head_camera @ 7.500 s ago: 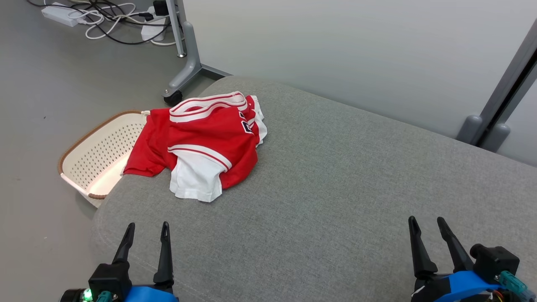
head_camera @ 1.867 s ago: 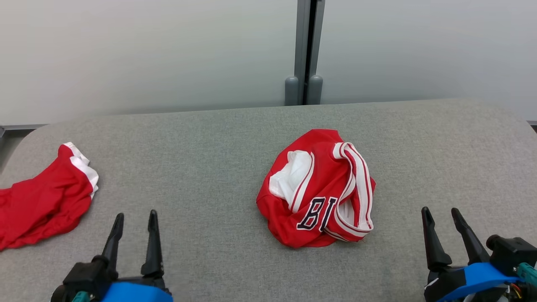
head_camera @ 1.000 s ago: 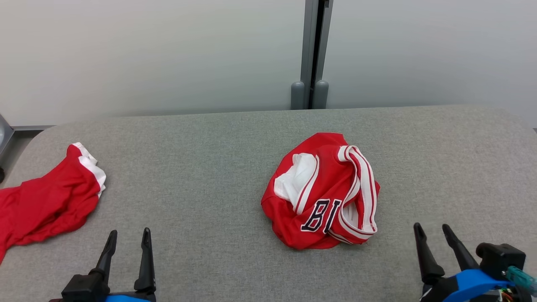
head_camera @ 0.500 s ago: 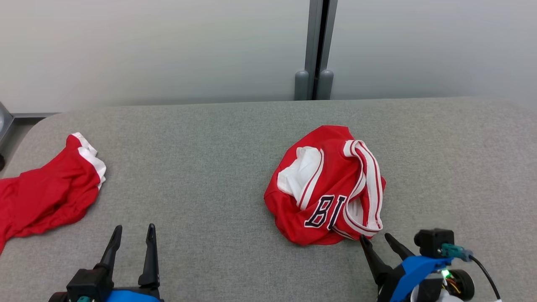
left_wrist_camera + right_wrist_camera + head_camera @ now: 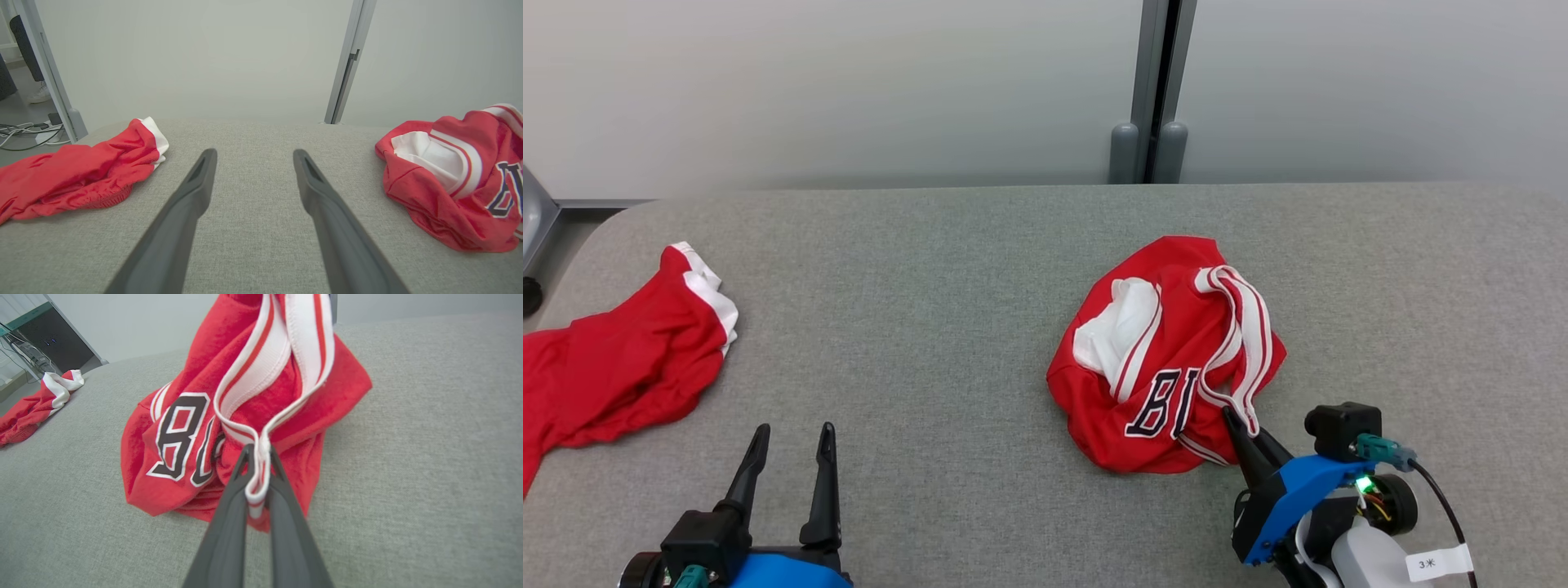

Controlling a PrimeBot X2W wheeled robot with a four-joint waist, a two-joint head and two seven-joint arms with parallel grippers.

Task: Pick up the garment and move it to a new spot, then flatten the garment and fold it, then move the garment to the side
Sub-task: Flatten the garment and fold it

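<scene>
The red sports garment (image 5: 1168,359) lies crumpled right of centre on the grey padded worktop (image 5: 931,327), dark lettering facing the near side. The right end effector (image 5: 1240,425) is clenched on the near loop of its white-and-red striped band (image 5: 265,367). In the right wrist view the two fingers meet on a narrow fold of that band, with the rest of the cloth heaped beyond.

The step in hand looks like the pick-up, and the grip is thin, only the band's edge. A slow, straight rise suits it best, letting the bundle hang and unroll under its own weight and not dragging it across the fabric surface, which would likely tug the band out. Once the garment hangs free, the bare stretch of worktop between the two garments seems the obvious new spot.

The left end effector (image 5: 795,429) rests released at the near left, fingers spread and holding nothing. It would have to move across to take a second point on the band for flattening. The set-down should stay clear of the second red garment (image 5: 621,367) at the far left edge.
</scene>
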